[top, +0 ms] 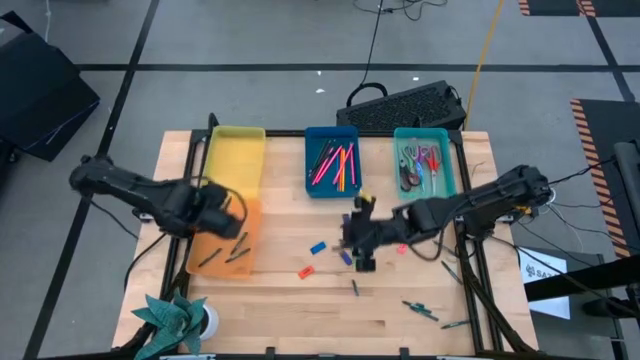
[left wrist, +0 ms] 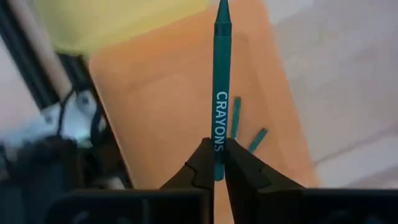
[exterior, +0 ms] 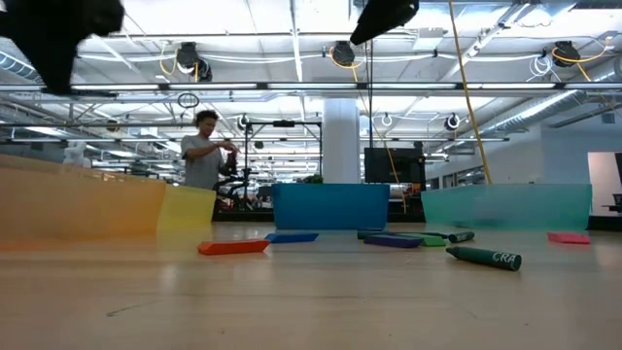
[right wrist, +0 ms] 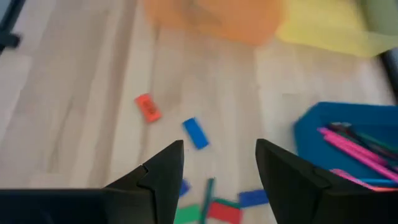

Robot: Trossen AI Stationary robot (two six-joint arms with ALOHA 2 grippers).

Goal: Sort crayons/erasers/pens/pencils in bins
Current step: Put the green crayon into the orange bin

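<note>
My left gripper [top: 230, 213] hangs over the translucent orange bin [top: 222, 243] and is shut on a teal crayon [left wrist: 219, 81]. Three more crayons [left wrist: 236, 118] lie in that bin. The yellow bin [top: 236, 155], the blue bin [top: 332, 160] with pink pens, and the teal bin [top: 425, 165] stand along the far side. My right gripper [right wrist: 219, 152] is open above the table's middle [top: 360, 238], touching nothing. Below it lie a red eraser [right wrist: 147, 107], a blue eraser [right wrist: 196, 133] and other erasers [top: 345, 257]. My left gripper pinches the teal crayon near its blunt end [left wrist: 216, 160] between its two fingertips. The crayon runs along the fingers and sticks out ahead of them, tip leading. It is lifted clear above the orange bin's floor.
Loose crayons [top: 420, 310] lie near the table's front right, and one green crayon [exterior: 483, 256] shows close in the low view. A pink eraser [top: 402, 249] lies by the right arm. A black keyboard [top: 405, 105] sits behind the bins, and a teal potted plant [top: 175, 315] at the front left.
</note>
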